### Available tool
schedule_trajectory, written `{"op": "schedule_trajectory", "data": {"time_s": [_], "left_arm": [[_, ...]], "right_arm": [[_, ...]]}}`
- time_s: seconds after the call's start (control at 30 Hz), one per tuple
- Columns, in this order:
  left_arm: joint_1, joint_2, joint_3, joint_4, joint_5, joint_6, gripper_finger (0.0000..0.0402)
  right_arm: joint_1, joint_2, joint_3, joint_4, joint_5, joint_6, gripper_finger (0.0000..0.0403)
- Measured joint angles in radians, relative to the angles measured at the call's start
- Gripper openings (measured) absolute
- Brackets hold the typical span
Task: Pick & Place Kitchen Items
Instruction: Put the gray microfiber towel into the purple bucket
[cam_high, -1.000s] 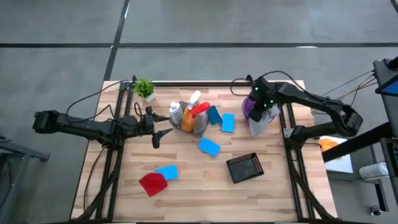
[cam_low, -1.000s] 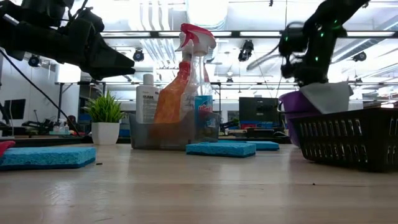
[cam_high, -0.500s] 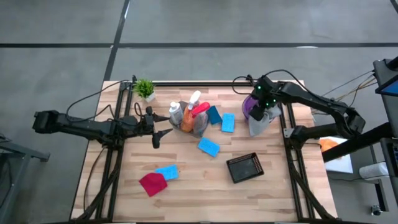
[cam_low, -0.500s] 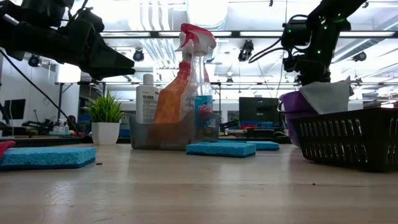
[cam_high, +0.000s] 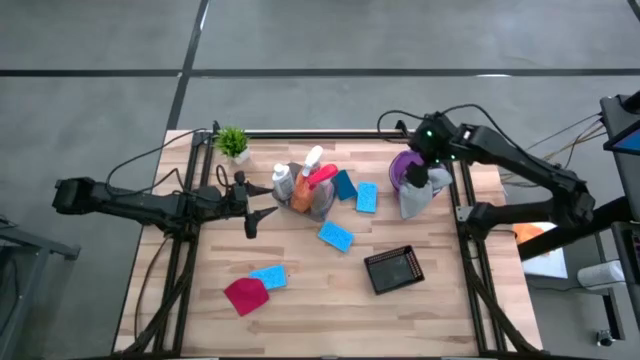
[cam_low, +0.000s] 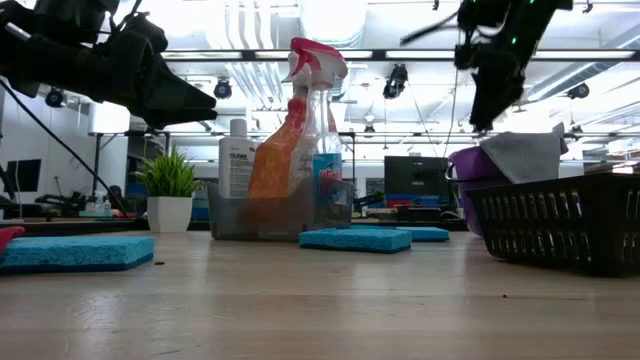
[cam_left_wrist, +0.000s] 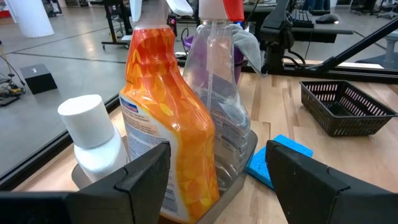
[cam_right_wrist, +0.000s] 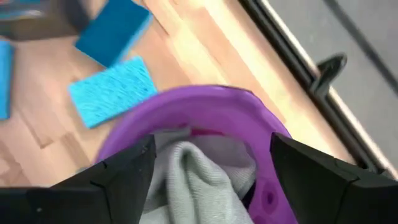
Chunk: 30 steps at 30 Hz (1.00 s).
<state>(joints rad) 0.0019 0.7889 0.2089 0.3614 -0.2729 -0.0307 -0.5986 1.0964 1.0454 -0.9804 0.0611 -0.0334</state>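
A clear tray (cam_high: 318, 205) at the table's middle holds a white bottle (cam_left_wrist: 93, 137), an orange-and-white bottle (cam_left_wrist: 165, 118) and a pink-trigger spray bottle (cam_left_wrist: 217, 93). My left gripper (cam_high: 262, 206) is open and empty, level, just left of the tray. My right gripper (cam_high: 428, 166) is open and empty, pointing down above a purple bowl (cam_right_wrist: 186, 106) at the far right. A grey cloth (cam_high: 415, 197) lies in the bowl and hangs over its near rim. Several blue sponges lie flat, among them one (cam_high: 336, 236) and another (cam_high: 268, 276). A red cloth (cam_high: 245, 296) lies at the near left.
A black mesh basket (cam_high: 393, 269) stands near the table's right front. A small potted plant (cam_high: 233, 142) stands at the far left. Two more blue sponges (cam_high: 367, 197) lie between tray and bowl. Bare wood shows along the near edge.
My right gripper has risen straight up from just above the purple bowl and drifted a little toward the table's far edge. The grey cloth stays draped over the bowl's rim.
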Motion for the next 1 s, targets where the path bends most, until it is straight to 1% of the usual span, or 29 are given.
{"op": "schedule_trajectory", "data": {"time_s": [0.13, 0.27, 0.37, 0.47, 0.63, 0.77, 0.9, 1.0], "left_arm": [[0.0, 0.0, 0.0, 0.0, 0.0, 0.0, 0.0264], [0.0, 0.0, 0.0, -0.001, 0.0, 0.0, 0.0264], [0.0, 0.0, 0.0, -0.001, 0.0, 0.001, 0.0264], [0.0, 0.0, 0.0, -0.001, 0.0, 0.002, 0.0264], [0.0, 0.0, 0.0, -0.002, 0.0, 0.005, 0.0264], [0.0, 0.0, 0.0, -0.002, 0.0, 0.005, 0.0264], [0.0, 0.0, 0.0, -0.002, 0.0, 0.005, 0.0264], [0.0, 0.0, 0.0, -0.002, 0.0, 0.005, 0.0264]], "right_arm": [[0.14, -0.065, -0.003, -0.002, 0.036, 0.0, 0.0291], [0.343, -0.122, -0.006, 0.009, 0.08, 0.053, 0.0274], [0.516, -0.139, -0.024, 0.008, 0.191, 0.113, 0.0265], [0.683, -0.13, -0.059, 0.007, 0.306, 0.195, 0.0263], [0.914, -0.053, -0.129, -0.01, 0.52, 0.314, 0.0263], [1.033, 0.054, -0.171, -0.066, 0.67, 0.393, 0.0263], [1.094, 0.176, -0.199, -0.11, 0.754, 0.464, 0.0263], [1.112, 0.259, -0.205, -0.11, 0.758, 0.49, 0.0263]]}}
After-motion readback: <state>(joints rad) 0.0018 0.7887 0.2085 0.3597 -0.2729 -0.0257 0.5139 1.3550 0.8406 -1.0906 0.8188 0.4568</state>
